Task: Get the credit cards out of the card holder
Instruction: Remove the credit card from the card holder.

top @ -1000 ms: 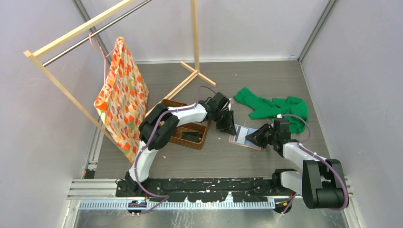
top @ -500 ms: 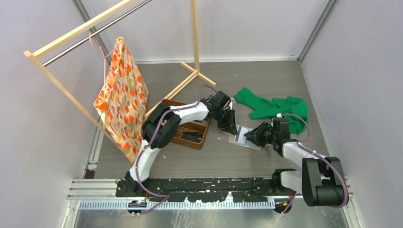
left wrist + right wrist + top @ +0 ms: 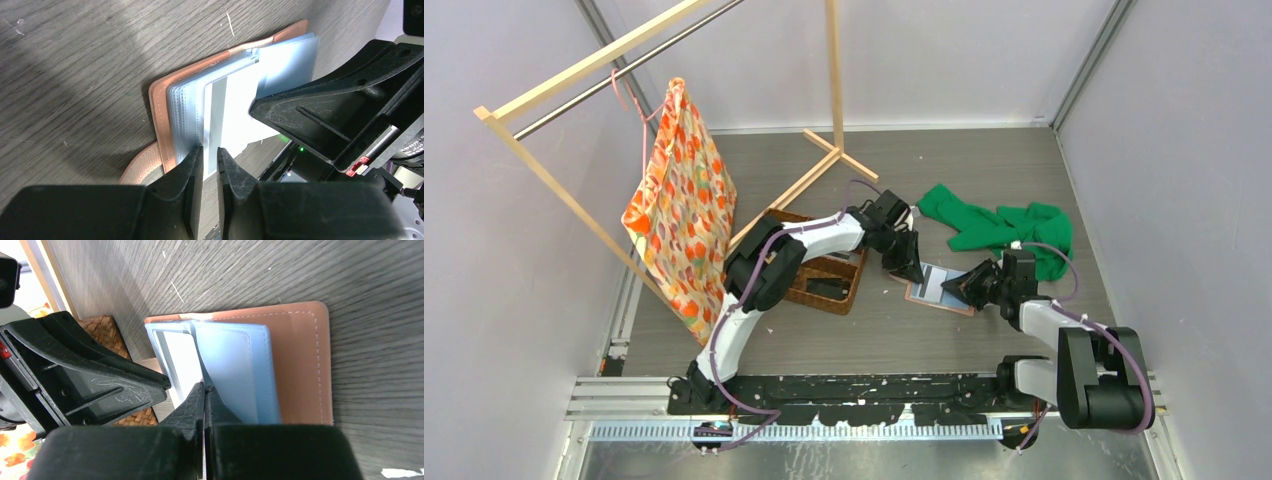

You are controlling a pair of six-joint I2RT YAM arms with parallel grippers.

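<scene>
Lying open on the tabletop just right of the woven basket, the card holder shows a salmon-tan stitched cover and a fan of pale blue sleeves, one holding a white card with a grey stripe. Left wrist view alone shows the curled strap tab and the left claw nearly closed, tips apart at that white card's edge; right wrist view alone shows the right claw fully closed, tips at the sleeves, hold on a sheet not discernible. Top view: left arm stretched over the basket, right arm low and extended, claws facing across the holder
</scene>
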